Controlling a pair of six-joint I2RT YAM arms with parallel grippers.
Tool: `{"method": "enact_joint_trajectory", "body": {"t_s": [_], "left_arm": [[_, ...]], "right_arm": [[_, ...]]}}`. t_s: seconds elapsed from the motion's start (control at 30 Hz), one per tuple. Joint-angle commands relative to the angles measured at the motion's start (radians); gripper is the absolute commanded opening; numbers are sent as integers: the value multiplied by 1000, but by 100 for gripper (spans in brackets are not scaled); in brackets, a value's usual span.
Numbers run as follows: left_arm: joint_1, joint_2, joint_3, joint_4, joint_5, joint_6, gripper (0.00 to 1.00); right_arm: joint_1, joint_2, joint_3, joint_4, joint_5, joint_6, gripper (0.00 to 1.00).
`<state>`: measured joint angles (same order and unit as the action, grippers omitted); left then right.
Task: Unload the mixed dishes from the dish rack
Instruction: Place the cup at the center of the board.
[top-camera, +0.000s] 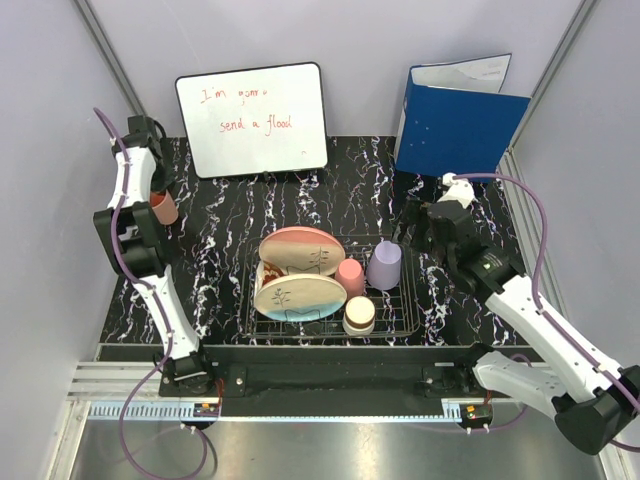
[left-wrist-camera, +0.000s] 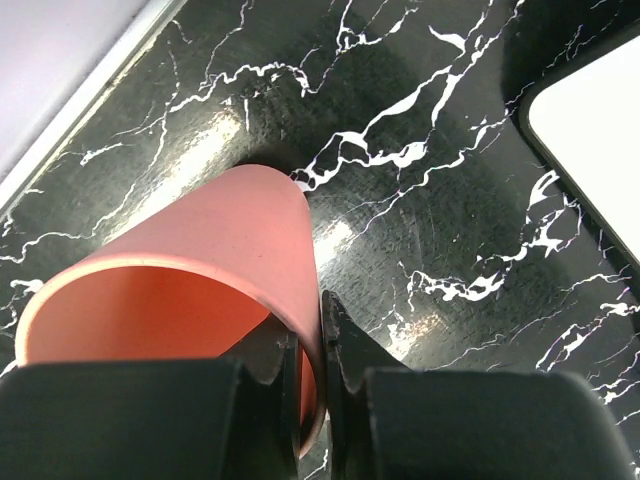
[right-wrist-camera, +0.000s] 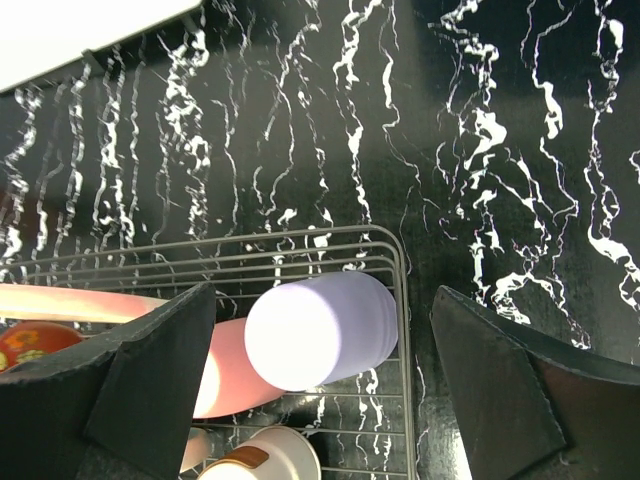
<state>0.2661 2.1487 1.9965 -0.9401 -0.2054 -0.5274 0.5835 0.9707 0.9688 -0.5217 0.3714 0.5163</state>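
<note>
Lavender tumbler (right-wrist-camera: 320, 332) beside pink tumbler (right-wrist-camera: 232, 375), right claw (right-wrist-camera: 322, 305) spread; left claw (left-wrist-camera: 310, 335) grips salmon tumbler (left-wrist-camera: 200, 265).

Top external: high at 6 o'clock, looking down, whole table (top-camera: 220, 235). Left wrist: close, coral tumbler (left-wrist-camera: 200, 290) at 10 o'clock. Right wrist: close over dish rack (right-wrist-camera: 396, 262), 2 o'clock corner, shared overhead

Whiteboard (top-camera: 270, 150): "I'm gonna send a flood"
</note>
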Motion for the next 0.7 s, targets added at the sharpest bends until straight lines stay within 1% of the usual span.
{"method": "enact_joint_trajectory", "body": {"t_s": [0.0, 0.07, 0.13, 0.2, 0.23, 0.27, 0.3, 0.37, 0.4, 0.47, 0.53, 0.67], "left_arm": [[16, -6, -34, 20, 43, 17, 0], [21, -3, -48, 21, 34, 17, 0], [24, 0, -47, 24, 41, 20, 6], [24, -1, -45, 24, 46, 17, 31], [24, -4, -47, 21, 53, 15, 41], [24, -18, -44, 21, 52, 12, 46], [24, -29, -42, 21, 49, 13, 54], [25, -65, -21, 17, 40, 12, 59], [24, -79, -12, 14, 40, 7, 65], [24, -117, 25, -11, 41, -20, 67], [24, -147, 54, -26, 52, -37, 72], [18, -269, 71, -51, 60, -83, 76]], "right_arm": [[4, -3, 28, 11, -19, -9, 97], [4, -15, 19, 17, -28, -7, 97], [3, -21, 7, 17, -31, -7, 97], [4, -26, 7, 15, -29, -9, 97], [4, -27, 7, 15, -28, -10, 97], [4, -30, 8, 15, -23, -10, 97], [4, -30, 14, 17, -23, -13, 97], [4, -26, 19, 19, -23, -15, 97], [4, -21, 25, 20, -23, -16, 97], [4, -9, 34, 23, -23, -18, 97], [6, -3, 38, 25, -23, -18, 97], [3, 0, 44, 23, -23, -18, 98]]}}
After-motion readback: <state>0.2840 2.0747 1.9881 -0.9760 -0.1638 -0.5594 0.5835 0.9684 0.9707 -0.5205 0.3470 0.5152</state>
